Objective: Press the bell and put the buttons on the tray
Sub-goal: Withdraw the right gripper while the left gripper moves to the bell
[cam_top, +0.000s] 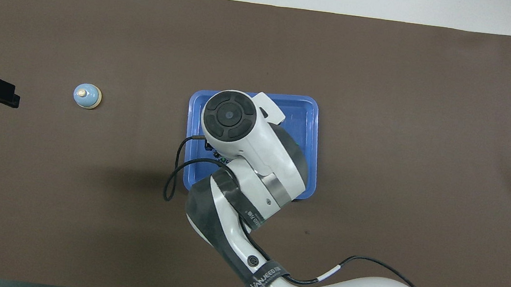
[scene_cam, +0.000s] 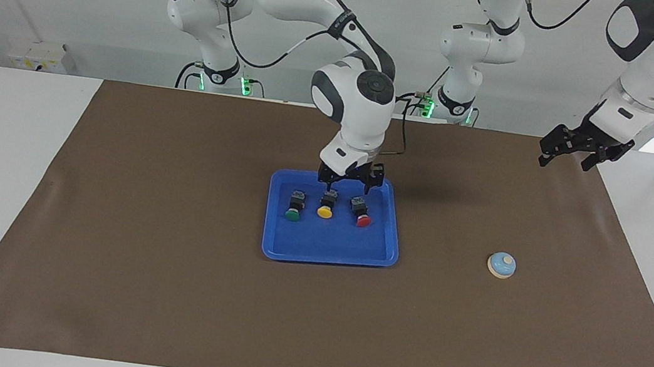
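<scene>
A: Right tool [scene_cam: 349, 179] hangs spread wide and empty over the shallow blue plastic tray [scene_cam: 328, 248], at twelve o'clock of three black buttons with green, yellow and red mushroom caps [scene_cam: 327, 203].

B: Lift straight; don't clip them. Left tool [scene_cam: 577, 152], splayed, waits; the blue-domed bell [scene_cam: 501, 264] is untouched.

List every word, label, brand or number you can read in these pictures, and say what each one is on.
"WANJEED": white print on the black strap around the right arm's forearm, overhead view; small characters follow it, too small to read.
Strip on the right arm's wrist: printed, too small to read.
Tray, buttons, bell: no readable text.
</scene>
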{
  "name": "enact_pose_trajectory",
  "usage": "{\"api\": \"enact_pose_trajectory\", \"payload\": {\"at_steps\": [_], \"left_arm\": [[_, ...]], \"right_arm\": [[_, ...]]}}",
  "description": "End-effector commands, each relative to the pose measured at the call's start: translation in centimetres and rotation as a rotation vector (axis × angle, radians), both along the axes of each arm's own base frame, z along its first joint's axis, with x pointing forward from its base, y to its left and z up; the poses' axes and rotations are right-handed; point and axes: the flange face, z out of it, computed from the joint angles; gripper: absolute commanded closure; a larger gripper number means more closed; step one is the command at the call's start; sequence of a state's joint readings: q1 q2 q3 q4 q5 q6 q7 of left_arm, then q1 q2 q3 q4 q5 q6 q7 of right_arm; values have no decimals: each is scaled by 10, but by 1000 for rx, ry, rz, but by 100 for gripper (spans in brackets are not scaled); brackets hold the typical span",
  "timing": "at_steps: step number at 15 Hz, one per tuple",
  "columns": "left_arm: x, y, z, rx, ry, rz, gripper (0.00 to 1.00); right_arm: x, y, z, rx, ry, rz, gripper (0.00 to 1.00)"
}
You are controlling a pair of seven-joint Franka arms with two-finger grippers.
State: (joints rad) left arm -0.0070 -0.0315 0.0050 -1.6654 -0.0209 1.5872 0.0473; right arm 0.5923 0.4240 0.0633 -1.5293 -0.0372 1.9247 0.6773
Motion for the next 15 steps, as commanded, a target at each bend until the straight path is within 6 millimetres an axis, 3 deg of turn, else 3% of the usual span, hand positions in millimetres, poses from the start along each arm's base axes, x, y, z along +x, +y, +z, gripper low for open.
{"api": "enact_pose_trajectory", "payload": {"at_steps": [1, 3, 4, 5, 6, 7, 11, 13, 15], "left_arm": [[-7, -2, 13, -1, -8, -5, 0], [-7, -3, 12, -1, -8, -6, 0], [-8, -5, 8, -1, -19, -9, 21], [-7, -5, 0, -1, -62, -7, 64], [-8, -6, -11, -1, -80, -9, 89], [-6, -7, -22, -1, -85, -10, 100], [32, -9, -68, -3, -101, 18, 100], [63, -22, -106, -4, -83, 1, 100], [81, -21, -143, -4, -104, 8, 100]], "right_arm": [[14, -66, 52, -5, 5, -43, 0], [28, -121, 80, -13, 19, -25, 0], [33, -144, 89, -15, 23, -23, 0], [38, -167, 97, -17, 30, -14, 0], [42, -188, 106, -15, 29, -5, 0], [45, -211, 114, -14, 31, 2, 0], [41, -288, 147, -15, 52, 38, 0], [37, -321, 160, -13, 62, 41, 0], [31, -353, 175, -1, 62, 35, 0]]}}
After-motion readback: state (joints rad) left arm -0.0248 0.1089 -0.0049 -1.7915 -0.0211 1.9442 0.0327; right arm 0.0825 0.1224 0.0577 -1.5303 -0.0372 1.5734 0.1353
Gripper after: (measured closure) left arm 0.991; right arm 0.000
